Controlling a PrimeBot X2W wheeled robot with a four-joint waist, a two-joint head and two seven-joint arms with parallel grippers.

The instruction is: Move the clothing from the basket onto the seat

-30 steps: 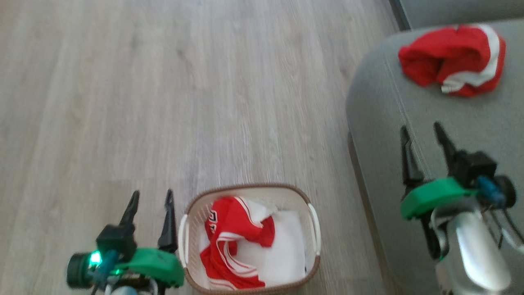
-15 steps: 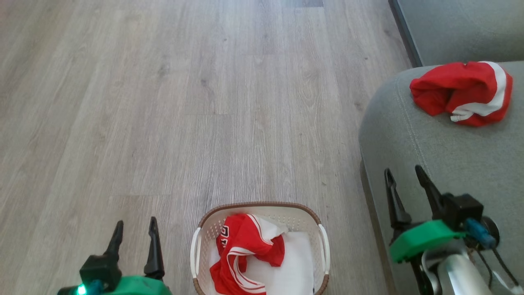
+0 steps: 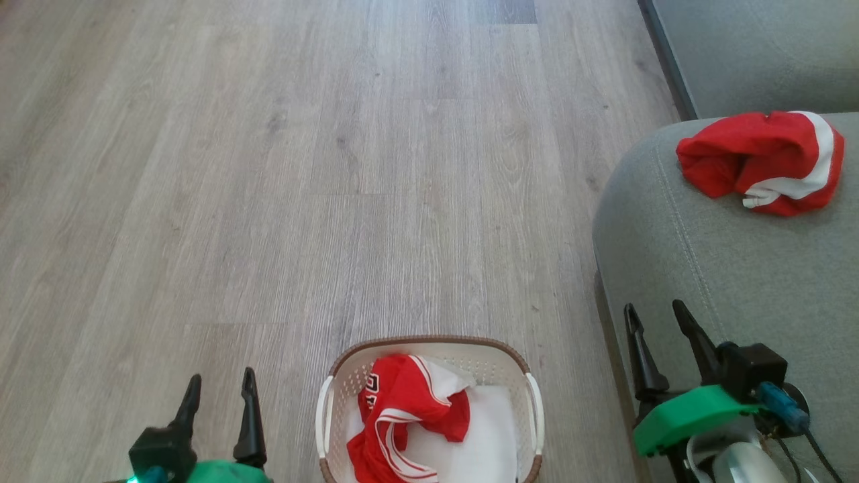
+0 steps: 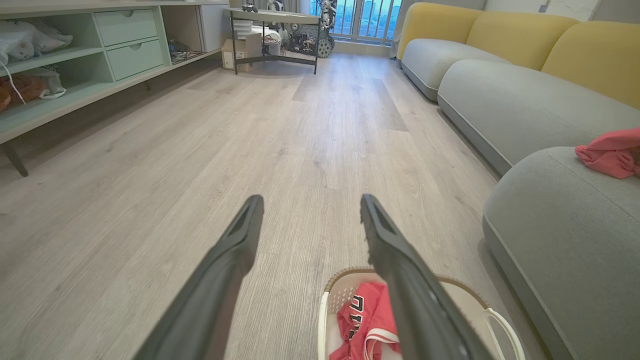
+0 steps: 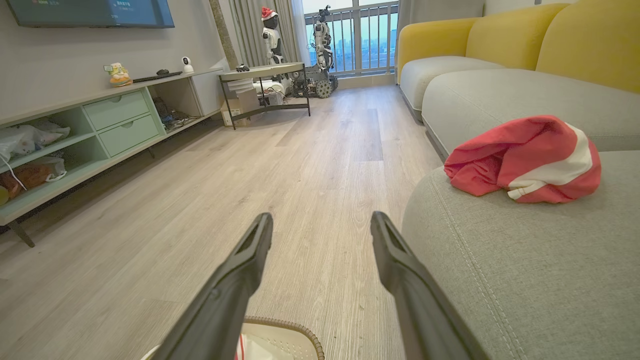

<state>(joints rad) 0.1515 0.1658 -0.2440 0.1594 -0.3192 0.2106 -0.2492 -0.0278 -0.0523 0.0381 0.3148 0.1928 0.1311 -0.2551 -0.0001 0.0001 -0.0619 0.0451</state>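
Hanging spread and empty, why is the left gripper (image 3: 221, 377) waiting like that?

— It is hovering with the small cream plastic basket with the brown woven-look rim (image 3: 429, 340) just to the right of its fingers; I judge it is lining up for the crumpled red shiny garment with white stripes (image 3: 402, 402) that is lying inside, on top of a flat white sheet (image 3: 483, 436).

And the right gripper (image 3: 653, 308)?

— Its fingers are standing apart too, holding nothing, by the rounded edge of the large grey-green upholstered seat (image 3: 704, 268). Well beyond their tips a second red-and-white garment (image 3: 758, 161) is resting on the cushion (half the job, I would say).
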